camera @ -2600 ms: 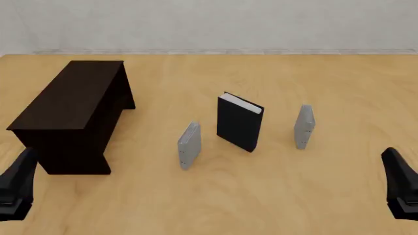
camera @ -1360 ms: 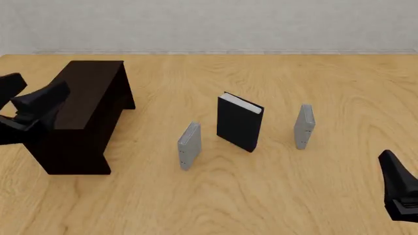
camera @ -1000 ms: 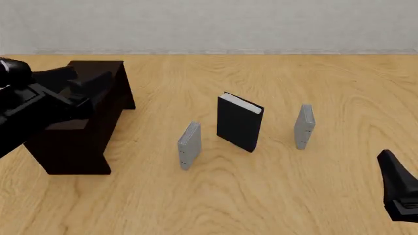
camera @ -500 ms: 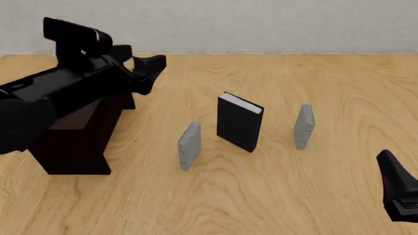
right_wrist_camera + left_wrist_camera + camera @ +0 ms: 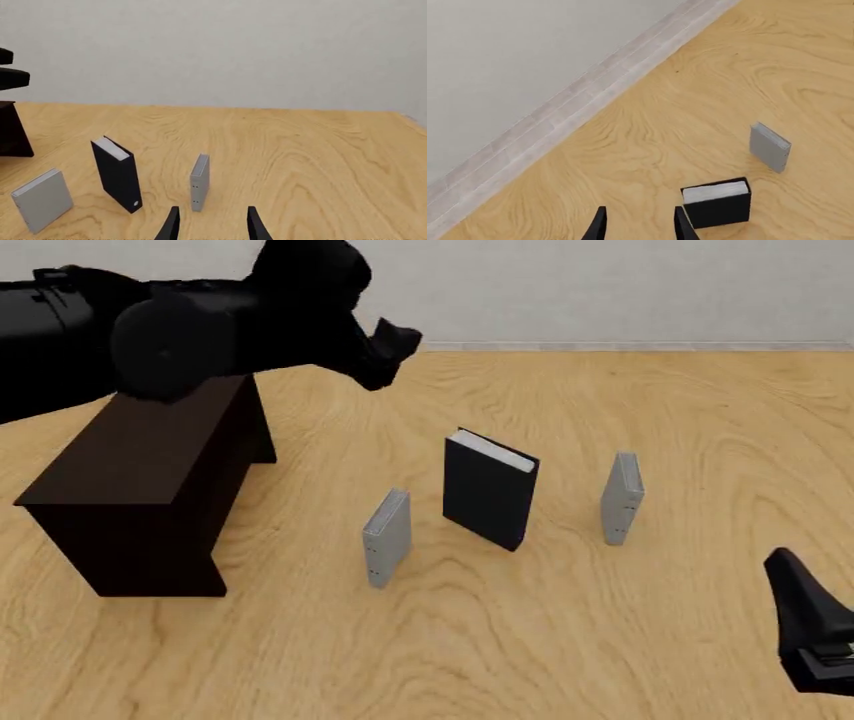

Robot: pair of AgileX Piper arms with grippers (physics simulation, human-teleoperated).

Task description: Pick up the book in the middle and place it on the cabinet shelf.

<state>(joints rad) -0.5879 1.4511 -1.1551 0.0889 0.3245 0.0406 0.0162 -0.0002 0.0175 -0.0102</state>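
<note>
The book (image 5: 490, 490) is a thick black hardcover with white page edges, standing upright mid-table between two thin grey books. It also shows in the left wrist view as the book (image 5: 718, 202) and in the right wrist view as the book (image 5: 119, 175). The cabinet shelf (image 5: 147, 455) is a long dark brown box at the left. My left gripper (image 5: 396, 343) hangs high, behind and left of the book; its fingers (image 5: 599, 226) stand apart, open and empty. My right gripper (image 5: 790, 578) is low at the front right, with its fingers (image 5: 255, 225) open and empty.
One thin grey book (image 5: 386, 537) stands to the front left of the black one. Another grey book (image 5: 622, 497) stands to its right. A pale wall (image 5: 601, 290) closes off the table's far edge. My left arm (image 5: 160, 325) spans the space over the cabinet.
My left arm has risen from the front left, swung up over the cabinet and reached right, its gripper now high behind the books. The right gripper has barely moved. The books stay put.
</note>
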